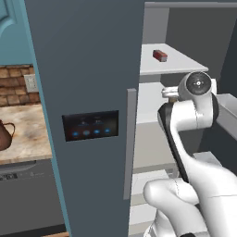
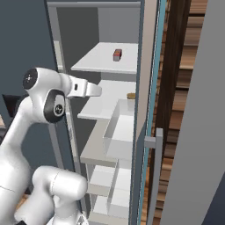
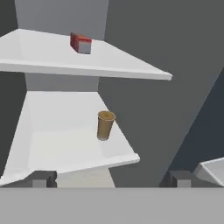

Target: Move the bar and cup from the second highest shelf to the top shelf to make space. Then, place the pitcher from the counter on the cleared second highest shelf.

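A tall grey cabinet (image 1: 88, 69) is standing open in a simulated kitchen, its door (image 1: 83, 115) carrying a dark control panel (image 1: 90, 125) with blue lights, and a brick wall (image 1: 16, 85) is showing to the left above the mottled worktop (image 1: 23, 132). Inside, the top shelf (image 3: 52, 57) is carrying the bar (image 3: 81, 43) — red with a pale end, lying towards the back of the slab. The second highest shelf (image 3: 57, 140) sits directly below it, and the cup (image 3: 105, 125) is standing upright there near the right edge, well apart from the bar above. In the right base view the cup (image 2: 131, 96) is peeking out as a small tan rim beside the cabinet's side wall.

The pitcher (image 1: 4, 134) is resting on the worktop at the far left, well apart from the cabinet opening.

The white arm (image 1: 194, 111) is reaching into the cabinet at shelf height. The pincer (image 3: 111, 178) is spread wide — its two dark tips are sitting far apart at the bottom of the hand view, pinching nothing, with the cup ahead between them and not touching either.
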### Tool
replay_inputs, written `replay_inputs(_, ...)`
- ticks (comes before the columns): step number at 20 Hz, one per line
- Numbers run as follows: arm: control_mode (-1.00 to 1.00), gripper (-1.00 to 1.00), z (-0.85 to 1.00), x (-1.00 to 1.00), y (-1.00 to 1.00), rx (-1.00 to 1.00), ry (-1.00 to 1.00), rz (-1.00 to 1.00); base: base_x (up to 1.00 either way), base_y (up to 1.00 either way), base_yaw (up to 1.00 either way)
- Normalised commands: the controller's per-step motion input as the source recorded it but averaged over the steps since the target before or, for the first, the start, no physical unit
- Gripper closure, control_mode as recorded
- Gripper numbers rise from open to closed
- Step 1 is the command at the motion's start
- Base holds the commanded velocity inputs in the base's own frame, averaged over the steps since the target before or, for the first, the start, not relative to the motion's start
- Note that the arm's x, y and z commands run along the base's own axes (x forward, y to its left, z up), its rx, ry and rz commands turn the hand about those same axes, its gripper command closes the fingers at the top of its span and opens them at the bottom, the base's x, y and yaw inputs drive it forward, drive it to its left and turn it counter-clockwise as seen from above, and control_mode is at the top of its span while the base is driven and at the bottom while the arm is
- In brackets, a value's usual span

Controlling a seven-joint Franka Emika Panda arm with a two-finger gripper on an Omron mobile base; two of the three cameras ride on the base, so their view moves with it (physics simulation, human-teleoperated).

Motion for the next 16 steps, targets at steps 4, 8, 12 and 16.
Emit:
replay_inputs(4, -1.00, -1.00, -0.31, -0.59, 0.03, 0.04, 0.00, 0.00, 0.00, 0.00, 0.00)
replay_inputs(8, -1.00, -1.00, -0.24, -0.41, 0.00, 0.12, -0.01, 0.00, 0.00, 0.00, 0.00)
replay_inputs(12, -1.00, -1.00, -0.41, -0.07, -0.01, 0.17, -0.03, 0.00, 0.00, 0.00, 0.00)
replay_inputs(16, -1.00, -1.00, -0.27, 0.06, 0.00, 0.16, 0.00, 0.00, 0.00, 0.00, 0.00)
